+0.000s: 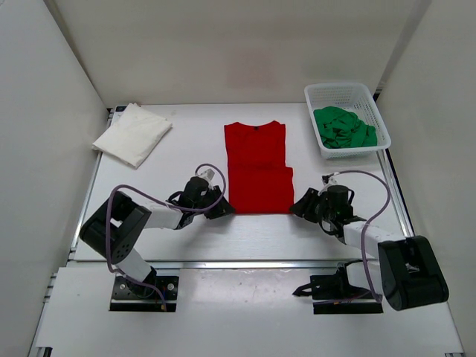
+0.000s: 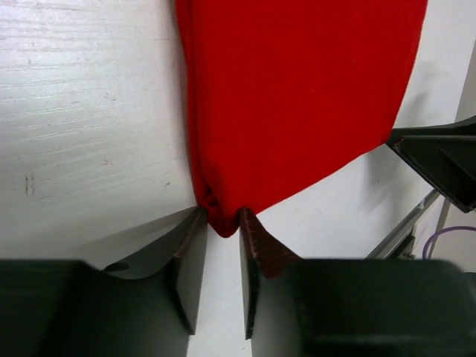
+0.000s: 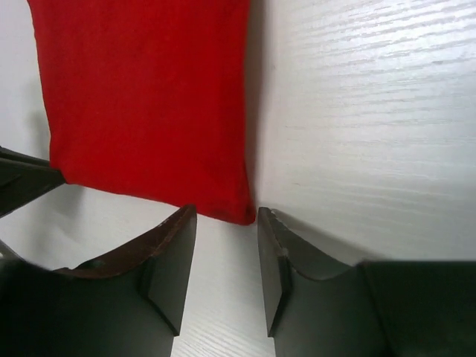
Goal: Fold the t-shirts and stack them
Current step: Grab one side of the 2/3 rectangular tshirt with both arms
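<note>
The red t-shirt [image 1: 256,167] lies flat and partly folded in the middle of the table, collar at the far end. My left gripper [image 1: 223,210] is at its near left corner. In the left wrist view the jaws [image 2: 222,216] are closing on that bunched corner of the red shirt [image 2: 297,97]. My right gripper [image 1: 297,204] is at the near right corner. Its jaws [image 3: 225,212] are open, with the corner of the red shirt [image 3: 149,97] just at the fingertips. The white t-shirt [image 1: 132,134] lies folded at the far left. The green t-shirt [image 1: 342,128] is crumpled in the basket.
A white lattice basket [image 1: 338,89] stands at the far right corner of the table. White walls close in the left, back and right sides. A metal rail runs along the table's near edge.
</note>
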`<control>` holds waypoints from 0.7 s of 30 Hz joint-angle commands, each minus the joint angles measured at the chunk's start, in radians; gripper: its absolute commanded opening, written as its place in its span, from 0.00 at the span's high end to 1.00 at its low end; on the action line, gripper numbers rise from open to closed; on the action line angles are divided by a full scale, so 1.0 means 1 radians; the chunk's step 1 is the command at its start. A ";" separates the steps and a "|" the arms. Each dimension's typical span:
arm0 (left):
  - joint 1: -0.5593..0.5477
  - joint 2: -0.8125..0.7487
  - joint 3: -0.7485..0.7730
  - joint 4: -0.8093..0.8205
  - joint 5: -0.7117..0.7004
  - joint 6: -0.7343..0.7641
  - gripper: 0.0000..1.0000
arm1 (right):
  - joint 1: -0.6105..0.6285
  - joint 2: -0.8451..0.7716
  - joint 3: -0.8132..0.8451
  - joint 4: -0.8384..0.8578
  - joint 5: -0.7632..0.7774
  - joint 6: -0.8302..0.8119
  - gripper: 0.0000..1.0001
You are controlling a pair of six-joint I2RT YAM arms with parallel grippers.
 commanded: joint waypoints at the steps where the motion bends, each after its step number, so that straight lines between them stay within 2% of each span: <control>1: -0.010 0.032 0.001 -0.056 -0.032 0.007 0.66 | 0.017 0.061 0.009 0.010 -0.012 -0.018 0.63; 4: -0.010 0.031 0.001 -0.050 -0.035 -0.005 0.75 | 0.023 0.095 0.021 0.018 -0.025 -0.021 0.71; 5: -0.008 0.031 0.001 -0.051 -0.043 -0.004 0.77 | 0.026 0.114 0.024 0.016 -0.035 -0.019 0.77; 7: -0.010 0.020 0.003 -0.053 -0.049 -0.009 0.89 | 0.018 0.132 0.029 0.030 -0.054 -0.010 0.87; 8: -0.011 0.011 0.003 -0.057 -0.052 -0.007 0.90 | 0.023 0.128 0.029 0.036 -0.057 -0.010 0.94; 10: -0.011 -0.007 -0.002 -0.071 -0.064 -0.001 1.00 | 0.037 0.108 0.025 0.028 -0.037 -0.010 0.98; 16: -0.005 -0.138 -0.062 -0.143 -0.066 0.014 1.00 | 0.078 -0.029 0.000 -0.085 -0.020 -0.009 1.00; 21: -0.075 -0.367 -0.151 -0.330 -0.074 0.057 1.00 | 0.243 -0.303 -0.058 -0.321 0.082 0.045 1.00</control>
